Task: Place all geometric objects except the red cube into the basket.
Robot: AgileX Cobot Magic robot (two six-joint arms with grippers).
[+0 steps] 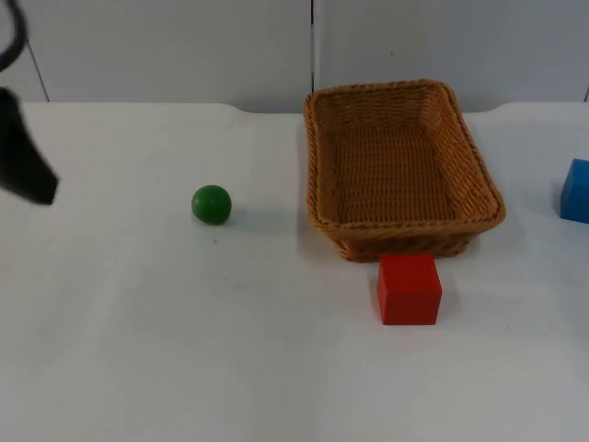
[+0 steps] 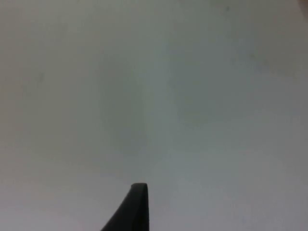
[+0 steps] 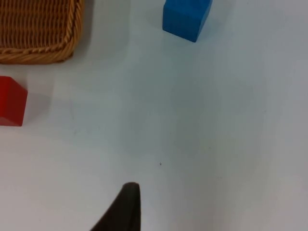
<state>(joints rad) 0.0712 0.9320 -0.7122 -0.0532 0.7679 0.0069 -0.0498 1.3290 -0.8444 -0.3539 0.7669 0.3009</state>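
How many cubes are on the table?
2: the red cube sits just in front of the basket; the blue cube lies to the basket's right, at the picture's edge.

The basket (image 1: 405, 161) sits on the desk (image 1: 138, 350) right of centre in the top view, its far rim near the partition wall (image 1: 184, 46). The ball (image 1: 212, 204) lies well apart to its left. The cube (image 1: 409, 289) stands just below the basket's lower rim, a little apart from it. The block (image 1: 577, 191) is at the right edge, beyond the basket. The left tool (image 1: 37, 189) is at the far left edge, and the right tool (image 3: 127, 207) is over bare desk.
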